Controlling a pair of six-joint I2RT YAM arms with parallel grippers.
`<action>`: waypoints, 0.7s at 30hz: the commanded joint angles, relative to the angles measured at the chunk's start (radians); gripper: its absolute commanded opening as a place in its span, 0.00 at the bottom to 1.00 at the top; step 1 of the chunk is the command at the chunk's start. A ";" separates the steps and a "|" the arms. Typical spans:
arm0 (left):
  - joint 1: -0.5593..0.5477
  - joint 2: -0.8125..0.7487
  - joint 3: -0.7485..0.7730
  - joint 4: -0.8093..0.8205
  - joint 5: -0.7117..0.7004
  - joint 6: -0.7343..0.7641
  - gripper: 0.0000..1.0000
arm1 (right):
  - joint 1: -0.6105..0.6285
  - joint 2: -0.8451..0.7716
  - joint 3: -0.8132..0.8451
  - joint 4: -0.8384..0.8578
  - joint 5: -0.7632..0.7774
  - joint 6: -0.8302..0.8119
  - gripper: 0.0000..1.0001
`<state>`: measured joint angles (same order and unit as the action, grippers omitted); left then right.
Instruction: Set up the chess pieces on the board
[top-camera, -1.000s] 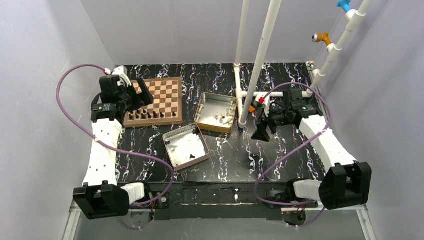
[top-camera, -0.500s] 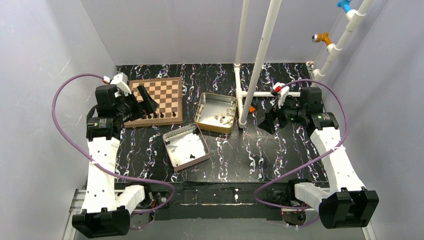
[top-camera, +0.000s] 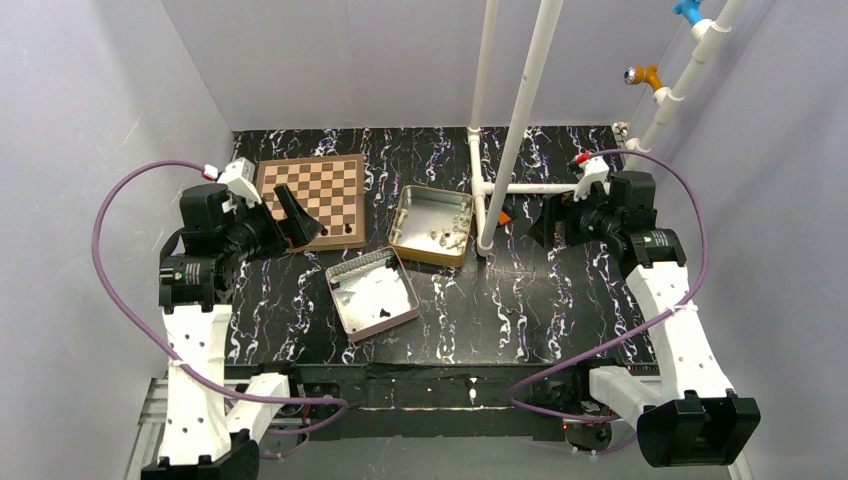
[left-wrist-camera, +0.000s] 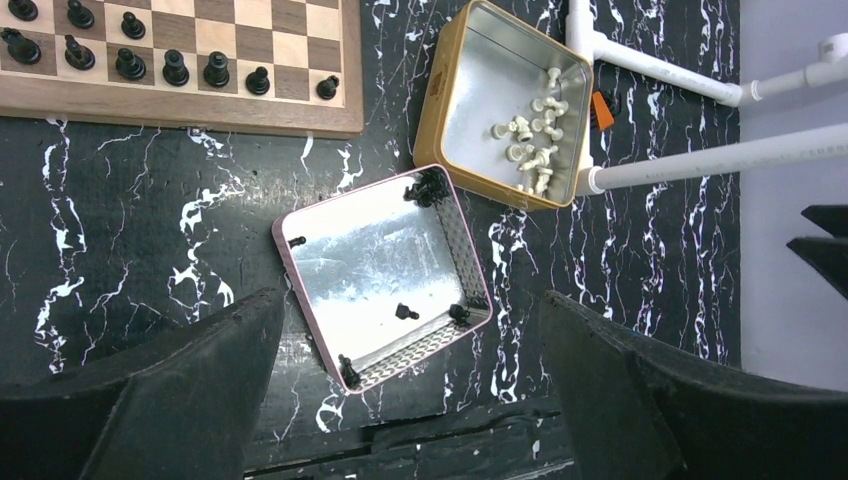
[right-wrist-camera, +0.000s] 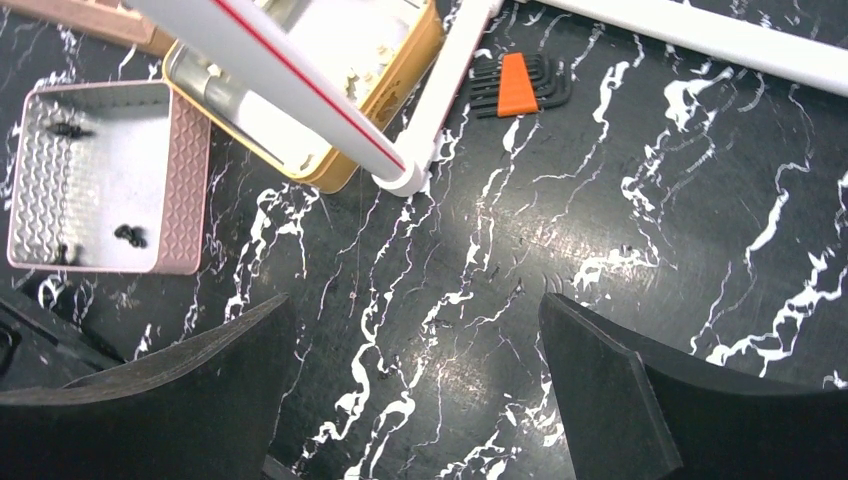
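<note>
The board (top-camera: 320, 180) lies at the back left, and a row of black chess pieces (left-wrist-camera: 170, 68) stands along its near edge. Several more black pieces (left-wrist-camera: 405, 312) lie in a pink tin (top-camera: 372, 292) in front of it. My left gripper (top-camera: 292, 222) hangs open above the board's near left corner. In its wrist view the left gripper (left-wrist-camera: 410, 300) frames the pink tin (left-wrist-camera: 370, 250) with nothing between its fingers. My right gripper (top-camera: 545, 222) is open over bare table right of the white pipes, and the right gripper (right-wrist-camera: 415, 305) holds nothing.
A gold tin (top-camera: 432, 225) with white pieces (left-wrist-camera: 530, 140) sits right of the board. White pipes (top-camera: 500, 130) rise from a frame just right of it. An orange hex-key set (right-wrist-camera: 515, 85) lies by the pipe base.
Both arms have moved up. The left gripper left the board's left side for its near corner. The right gripper moved right and away, its jaws a little wider.
</note>
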<state>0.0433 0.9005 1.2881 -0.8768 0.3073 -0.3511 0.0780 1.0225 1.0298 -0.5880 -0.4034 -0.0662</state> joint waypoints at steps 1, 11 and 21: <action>-0.028 -0.045 0.054 -0.078 -0.009 0.034 0.98 | -0.006 -0.014 0.066 -0.006 0.111 0.115 0.98; -0.167 -0.006 0.140 -0.106 -0.117 0.108 0.98 | -0.006 0.004 0.129 -0.024 0.272 0.123 0.99; -0.177 -0.009 0.110 -0.042 -0.107 0.069 0.98 | -0.024 -0.038 0.125 -0.006 0.338 0.127 0.98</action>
<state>-0.1284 0.9016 1.4014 -0.9409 0.2020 -0.2695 0.0643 1.0187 1.1183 -0.6258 -0.1036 0.0498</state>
